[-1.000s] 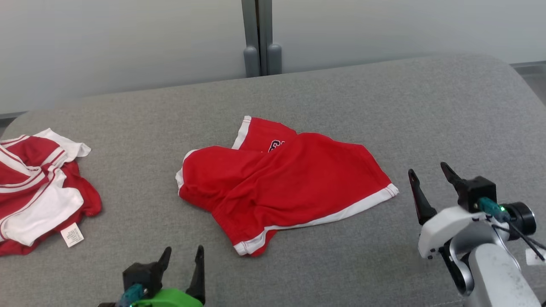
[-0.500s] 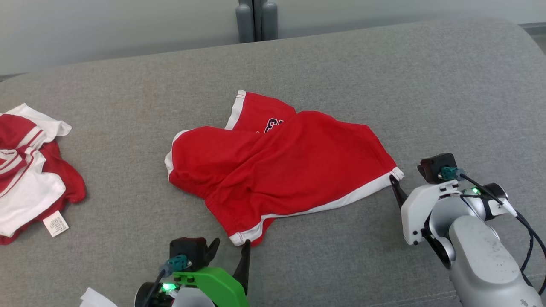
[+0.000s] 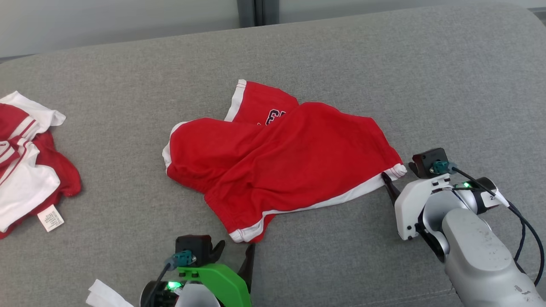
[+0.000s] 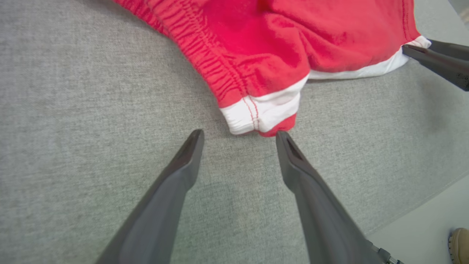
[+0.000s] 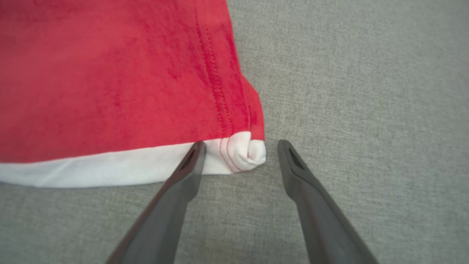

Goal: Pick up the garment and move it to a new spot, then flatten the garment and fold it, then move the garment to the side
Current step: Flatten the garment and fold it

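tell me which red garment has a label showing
The crumpled red-and-white garment at far left; its white label lies exposed. The red shorts show none.

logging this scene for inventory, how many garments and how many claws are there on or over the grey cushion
garments: 2 (red shorts, red-and-white garment)
claws: 2 (left claw, right claw, both open)
total: 4
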Robot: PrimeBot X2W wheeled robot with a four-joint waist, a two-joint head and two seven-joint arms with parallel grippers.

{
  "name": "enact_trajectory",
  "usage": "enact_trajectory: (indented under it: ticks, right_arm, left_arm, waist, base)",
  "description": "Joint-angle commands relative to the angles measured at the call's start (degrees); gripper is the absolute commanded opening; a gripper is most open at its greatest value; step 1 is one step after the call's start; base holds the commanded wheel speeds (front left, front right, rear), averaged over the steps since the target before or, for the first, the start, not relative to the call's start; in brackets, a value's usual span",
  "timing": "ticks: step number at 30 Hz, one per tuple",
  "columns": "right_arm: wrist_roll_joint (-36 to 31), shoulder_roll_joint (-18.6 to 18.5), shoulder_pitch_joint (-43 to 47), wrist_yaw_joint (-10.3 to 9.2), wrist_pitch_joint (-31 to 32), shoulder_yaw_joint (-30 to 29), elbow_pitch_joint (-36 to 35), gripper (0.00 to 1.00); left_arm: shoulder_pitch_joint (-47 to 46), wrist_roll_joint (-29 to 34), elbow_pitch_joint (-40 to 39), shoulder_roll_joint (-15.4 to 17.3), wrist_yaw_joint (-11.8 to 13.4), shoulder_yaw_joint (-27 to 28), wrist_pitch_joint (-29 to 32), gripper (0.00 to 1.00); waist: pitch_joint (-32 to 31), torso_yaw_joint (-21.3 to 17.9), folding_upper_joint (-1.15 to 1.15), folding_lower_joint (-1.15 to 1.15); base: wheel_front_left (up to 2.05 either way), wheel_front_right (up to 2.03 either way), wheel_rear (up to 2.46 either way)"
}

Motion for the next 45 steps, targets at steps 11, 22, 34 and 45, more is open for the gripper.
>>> enact_trajectory:
  ticks: [11, 22, 34, 45]
  right_arm:
    - [3.0, -0.4, -0.8, -0.11, 0.6, 2.9, 3.2, 0.0]
    - [32.4, -0.4, 4.8, -0.07, 4.0, -3.9, -15.8, 0.0]
    - [55.4, -2.3, 14.5, -0.05, 17.4, -23.8, -58.7, 0.0]
    - [48.7, 4.4, -5.6, -0.05, 31.3, -30.9, -59.5, 0.0]
  left_arm:
    - [-4.3, -3.7, 2.6, 0.3, -0.7, -0.3, -2.9, 0.0]
    - [0.4, -9.5, -12.3, 4.3, -6.3, -0.4, 0.7, 0.0]
    - [-7.3, -19.8, -47.8, 11.1, -5.6, 3.2, 18.8, 0.0]
    - [-40.8, -26.9, -36.4, 9.3, -1.0, 7.0, 34.8, 0.0]
  waist:
    - [1.0, -0.9, 0.0, 0.0]
    - [-5.0, -1.8, 0.0, 0.0]
    - [-7.0, -6.0, 0.0, 0.0]
    - [2.4, -9.1, 0.0, 0.0]
  base:
    - [0.0, 0.0, 0.0]
    - [0.0, 0.0, 0.0]
    - [0.0, 0.0, 0.0]
    - [0.0, 0.0, 0.0]
